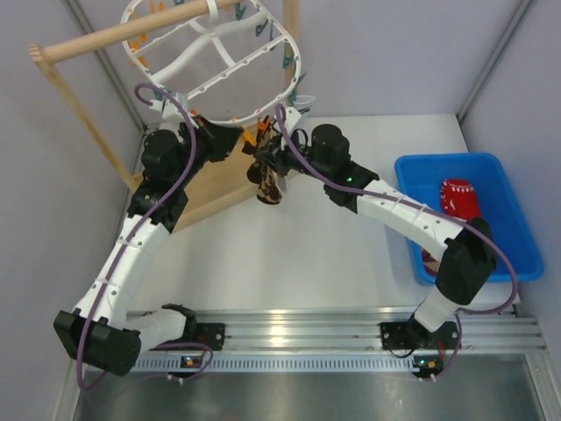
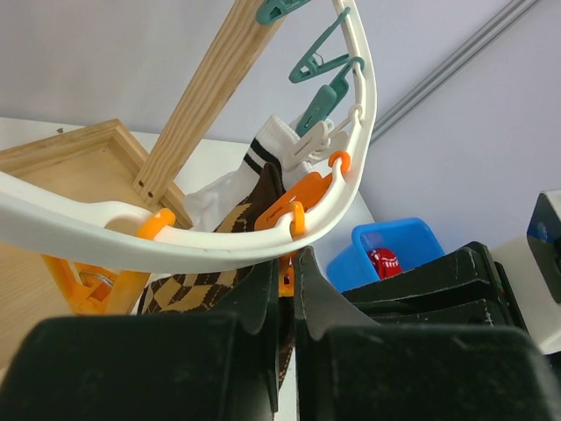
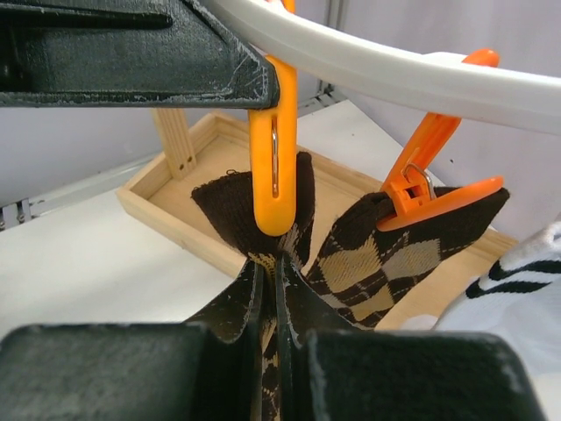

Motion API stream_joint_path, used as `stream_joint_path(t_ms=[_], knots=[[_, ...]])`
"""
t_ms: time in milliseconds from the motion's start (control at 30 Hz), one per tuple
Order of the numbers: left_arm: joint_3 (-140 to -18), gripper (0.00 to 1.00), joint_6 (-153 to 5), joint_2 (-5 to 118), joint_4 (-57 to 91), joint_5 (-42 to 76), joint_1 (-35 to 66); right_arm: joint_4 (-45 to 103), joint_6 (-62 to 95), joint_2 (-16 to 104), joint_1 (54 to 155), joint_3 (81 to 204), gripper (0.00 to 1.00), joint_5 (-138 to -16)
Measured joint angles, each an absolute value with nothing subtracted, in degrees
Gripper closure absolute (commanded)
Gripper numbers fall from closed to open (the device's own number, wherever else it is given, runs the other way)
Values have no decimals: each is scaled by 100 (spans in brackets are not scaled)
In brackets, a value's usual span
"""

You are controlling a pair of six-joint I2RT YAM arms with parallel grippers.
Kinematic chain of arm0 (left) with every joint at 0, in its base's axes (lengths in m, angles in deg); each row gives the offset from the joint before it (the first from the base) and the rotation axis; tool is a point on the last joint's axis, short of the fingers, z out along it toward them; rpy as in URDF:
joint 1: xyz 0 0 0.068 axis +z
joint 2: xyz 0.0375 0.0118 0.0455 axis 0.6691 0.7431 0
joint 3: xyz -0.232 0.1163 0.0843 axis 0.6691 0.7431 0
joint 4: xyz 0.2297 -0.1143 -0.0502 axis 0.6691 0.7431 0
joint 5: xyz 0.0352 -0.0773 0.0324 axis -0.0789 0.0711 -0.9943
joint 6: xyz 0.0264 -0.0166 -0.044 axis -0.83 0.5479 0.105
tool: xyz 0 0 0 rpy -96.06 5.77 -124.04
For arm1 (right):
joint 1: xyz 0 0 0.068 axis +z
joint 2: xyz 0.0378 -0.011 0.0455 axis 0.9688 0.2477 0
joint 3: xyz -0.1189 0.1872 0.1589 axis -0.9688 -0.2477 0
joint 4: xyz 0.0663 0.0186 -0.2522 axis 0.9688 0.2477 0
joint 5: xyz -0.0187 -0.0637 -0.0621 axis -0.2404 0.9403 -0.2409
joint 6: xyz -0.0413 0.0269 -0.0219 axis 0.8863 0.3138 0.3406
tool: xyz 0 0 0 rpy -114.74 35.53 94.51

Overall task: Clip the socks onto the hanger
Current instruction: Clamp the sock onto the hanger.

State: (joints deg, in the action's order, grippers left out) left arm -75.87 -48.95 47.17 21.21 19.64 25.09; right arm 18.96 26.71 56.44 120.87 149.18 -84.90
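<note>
Slippage is the main danger here. The right gripper (image 3: 273, 272) is closed on the brown argyle sock (image 3: 232, 206) just below its cuff and holds that cuff up against an orange clip (image 3: 273, 167) hanging from the rim of the white hanger (image 2: 175, 241). The left gripper (image 2: 282, 267) is closed on the clip's upper end, apparently squeezing it.

The right wrist view shows the clip overlapping the cuff, but I cannot tell whether the fabric sits between the clip's tips or only behind them. If it lies behind, the clip would bite nothing once the left fingers let go. The sock would then drop toward the wooden tray (image 3: 166, 197) when the right fingers open.

The hanger hangs from a wooden pole (image 1: 131, 33), so it probably swings easily. A downward tug from either arm could tilt the rim and drag the cuff out of the clip.

Just beside it, a second orange clip (image 3: 429, 189) grips another argyle sock (image 3: 377, 263), with a white sock (image 3: 517, 289) beyond. A sideways nudge there might loosen that hold. A red sock (image 1: 460, 197) lies in the blue bin (image 1: 504, 219), not yet hung.
</note>
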Motion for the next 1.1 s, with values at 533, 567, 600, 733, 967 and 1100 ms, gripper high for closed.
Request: stream_joint_path(t_ms=[533, 567, 600, 733, 967, 1100], knots=[[-7571, 39, -4825, 4623, 2173, 1940, 2564, 1922, 2676, 5699, 12085, 15115, 100, -8429], [-7571, 32, -4875, 4582, 2204, 1946, 2575, 1922, 2676, 5699, 12072, 15126, 100, -8429], [-7569, 28, -4949, 4523, 2241, 1964, 2582, 1922, 2676, 5699, 12045, 15130, 100, -8427], [-7512, 9, -5303, 4210, 2333, 2121, 2599, 1984, 2680, 5690, 11910, 15130, 100, -8424], [-7565, 2, -6123, 3858, 3122, 2276, 2603, 2185, 2721, 5574, 11405, 15130, 100, -8422], [-7602, 2, -6593, 3850, 3716, 2318, 2616, 2257, 2721, 5478, 11112, 15130, 100, -8416]])
